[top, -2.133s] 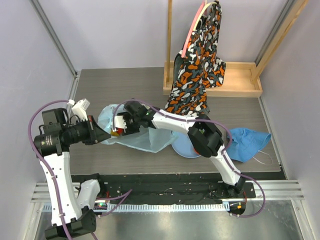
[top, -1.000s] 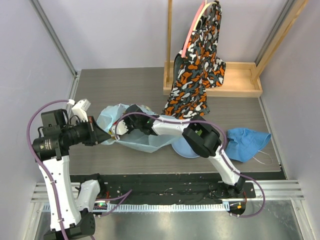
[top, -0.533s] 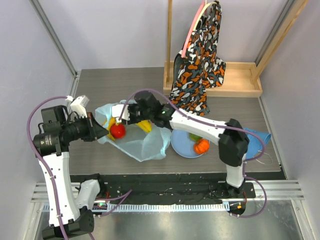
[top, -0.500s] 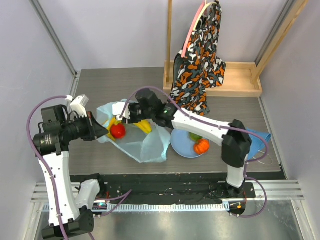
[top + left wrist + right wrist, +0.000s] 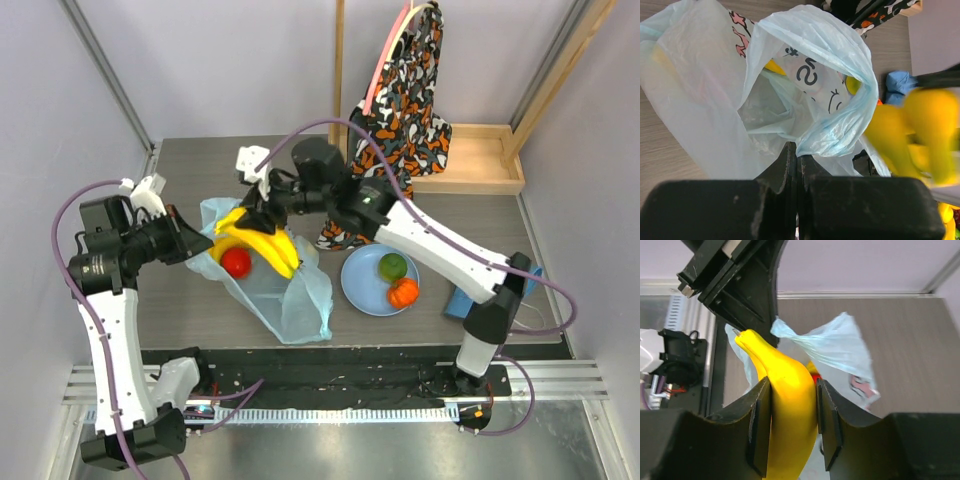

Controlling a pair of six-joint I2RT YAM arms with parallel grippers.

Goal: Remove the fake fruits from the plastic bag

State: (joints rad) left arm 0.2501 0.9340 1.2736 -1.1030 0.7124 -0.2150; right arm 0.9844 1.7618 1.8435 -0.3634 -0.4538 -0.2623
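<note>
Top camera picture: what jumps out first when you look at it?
The bright yellow banana bunch grabs the eye, pinched in the right claw over the mouth of the pale-blue plastic bag, left of centre. Next come the shiny red fruit right beside it and the orange-and-black patterned cloth hanging at the back.

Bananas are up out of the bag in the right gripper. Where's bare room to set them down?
The plate is bare on its left half, beside the green fruit and orange fruit; the banana bunch may overhang. Bare table lies behind the plastic bag, at the far left. Crowded: the bag mouth, where the left gripper pinches it and the red fruit lies.
</note>
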